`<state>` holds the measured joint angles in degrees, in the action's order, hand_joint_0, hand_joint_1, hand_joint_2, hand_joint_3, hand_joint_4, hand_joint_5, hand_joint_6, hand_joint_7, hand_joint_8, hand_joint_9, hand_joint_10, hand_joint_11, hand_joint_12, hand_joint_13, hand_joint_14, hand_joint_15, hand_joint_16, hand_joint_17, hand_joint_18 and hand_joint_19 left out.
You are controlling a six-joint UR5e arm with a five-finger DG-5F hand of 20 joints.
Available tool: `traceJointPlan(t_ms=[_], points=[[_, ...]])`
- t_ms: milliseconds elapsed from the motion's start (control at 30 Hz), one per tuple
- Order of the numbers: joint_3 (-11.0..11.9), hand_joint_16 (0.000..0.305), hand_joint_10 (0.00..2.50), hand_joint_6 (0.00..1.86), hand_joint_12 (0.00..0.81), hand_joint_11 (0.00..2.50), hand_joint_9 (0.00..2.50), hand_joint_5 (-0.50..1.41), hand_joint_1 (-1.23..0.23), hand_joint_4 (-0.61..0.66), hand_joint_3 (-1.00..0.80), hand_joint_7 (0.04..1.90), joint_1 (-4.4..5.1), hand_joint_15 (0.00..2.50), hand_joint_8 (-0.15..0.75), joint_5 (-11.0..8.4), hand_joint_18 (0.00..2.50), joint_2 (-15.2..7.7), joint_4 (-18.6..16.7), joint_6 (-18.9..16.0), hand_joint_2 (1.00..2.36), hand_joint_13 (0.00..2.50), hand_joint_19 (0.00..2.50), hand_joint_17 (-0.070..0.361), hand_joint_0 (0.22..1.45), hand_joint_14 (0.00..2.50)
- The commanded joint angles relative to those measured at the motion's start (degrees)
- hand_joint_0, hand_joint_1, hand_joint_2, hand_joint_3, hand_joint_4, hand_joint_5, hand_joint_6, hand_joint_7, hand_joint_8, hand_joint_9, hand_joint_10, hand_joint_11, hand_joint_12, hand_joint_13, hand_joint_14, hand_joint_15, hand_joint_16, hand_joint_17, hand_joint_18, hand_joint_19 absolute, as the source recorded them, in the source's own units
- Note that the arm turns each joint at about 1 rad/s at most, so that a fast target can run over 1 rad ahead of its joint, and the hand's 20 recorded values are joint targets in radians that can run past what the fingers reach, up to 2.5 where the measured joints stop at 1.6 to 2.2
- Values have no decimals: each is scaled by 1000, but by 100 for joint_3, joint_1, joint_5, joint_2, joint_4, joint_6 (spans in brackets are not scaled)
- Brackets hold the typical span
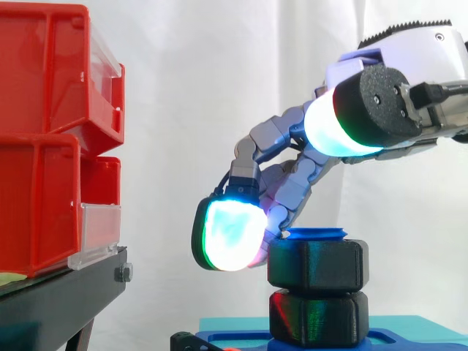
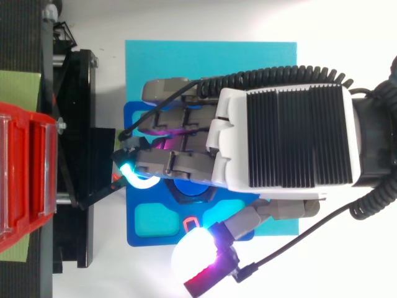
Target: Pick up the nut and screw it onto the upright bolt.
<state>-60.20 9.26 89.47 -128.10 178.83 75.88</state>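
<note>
- We count two red bins, the top bin (image 1: 44,66) sitting on the bottom bin (image 1: 36,205).
- We see one black stand (image 1: 58,292) under them.
- We count two chunky black nuts in a stack: the top nut (image 1: 316,263) and the bottom nut (image 1: 318,316).
- We see one blue bolt (image 1: 316,233) poking out on top.
- We see one dark blue base (image 2: 131,195) and one light blue sheet (image 2: 211,56).
- We see one hand (image 2: 285,136).
</note>
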Motion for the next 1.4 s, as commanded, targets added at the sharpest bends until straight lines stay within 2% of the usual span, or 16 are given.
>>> traceJointPlan(t_ms=[0, 600, 1233, 1367], points=[[-10, 31, 0, 505, 293, 0, 693, -51, -120, 248, -500, 1048, -3, 0, 254, 1, 271, -4, -6, -21, 1000, 554, 18, 69, 512, 0], [-18, 30, 0, 505, 282, 0, 761, -27, -159, 188, -500, 1252, -64, 0, 262, 27, 344, -4, 56, -3, 1000, 616, 36, 67, 523, 0], [-80, 24, 0, 501, 238, 0, 1028, 30, -233, 164, -500, 1452, -240, 0, 273, 176, 541, -4, 47, 5, 1000, 800, 105, 53, 542, 0], [-80, 23, 0, 551, 225, 0, 1086, 37, -246, 156, -500, 1368, -275, 0, 270, 203, 583, 5, 56, 14, 1000, 851, 117, 51, 545, 0]])
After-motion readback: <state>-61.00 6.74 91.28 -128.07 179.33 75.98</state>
